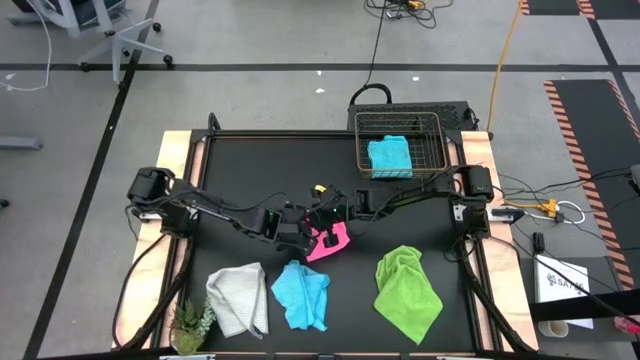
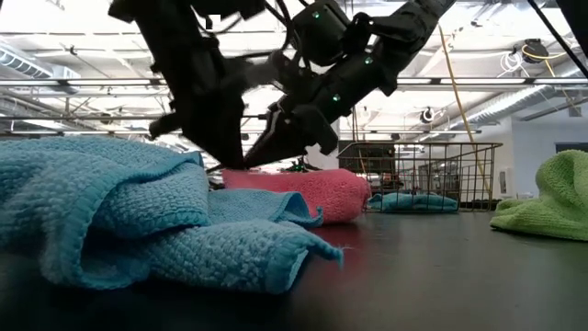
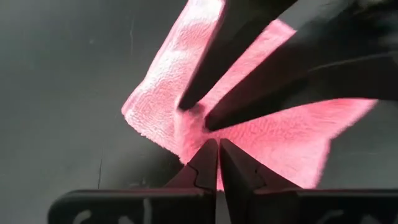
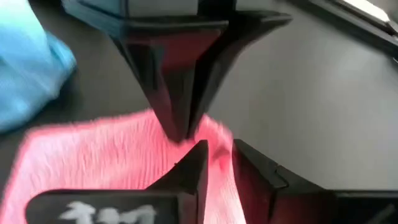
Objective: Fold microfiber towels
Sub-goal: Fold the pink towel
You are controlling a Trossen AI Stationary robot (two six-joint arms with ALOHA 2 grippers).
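Item: pink towel (image 1: 333, 241), mid-table, directly beneath both my pincers. My left gripper (image 3: 218, 163): fingers pinched onto its edge. My right gripper (image 4: 217, 158): fingers parted, just above the cloth, facing the left. Long axis: runs away from my left pincer.

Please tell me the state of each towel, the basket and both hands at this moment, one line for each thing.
pink towel: partly folded, both hands on it
left hand: shut on pink towel
right hand: slightly open over pink towel
blue towel in basket: folded
wire basket: upright, holds one towel
loose blue towel: crumpled
white-grey towel: unfolded, rumpled
green towel: crumpled
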